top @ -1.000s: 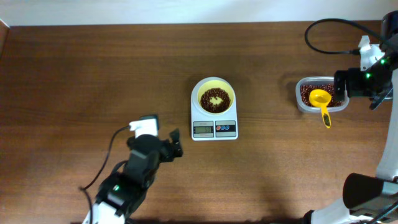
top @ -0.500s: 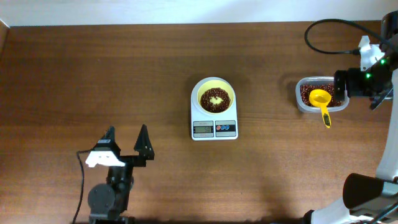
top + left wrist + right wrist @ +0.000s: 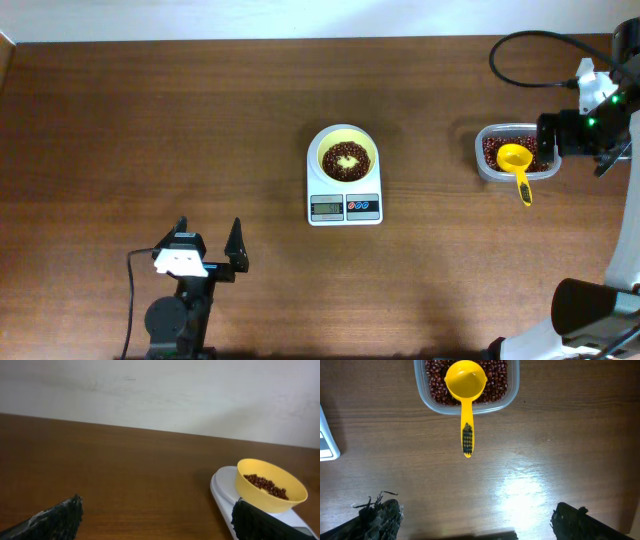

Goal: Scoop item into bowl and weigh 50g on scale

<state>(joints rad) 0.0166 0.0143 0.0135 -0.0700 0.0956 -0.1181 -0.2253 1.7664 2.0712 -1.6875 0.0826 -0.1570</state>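
drawn back since a second ago, the left hand [image 3: 209, 232] is held wide and empty near the front edge of the counter [image 3: 150, 120]. the right hand [image 3: 476, 517], also wide and empty, is nearer the scoop [image 3: 465, 390], whose handle points toward it; beans [image 3: 330, 160] lie in the bowl [image 3: 345, 128] on the scale [image 3: 345, 207].

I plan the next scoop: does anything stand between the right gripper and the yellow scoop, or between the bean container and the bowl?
Nothing visible does. Only open air lies between the right gripper and the yellow plastic scoop, and only bare wooden table between the clear plastic container and the round pale yellow bowl.
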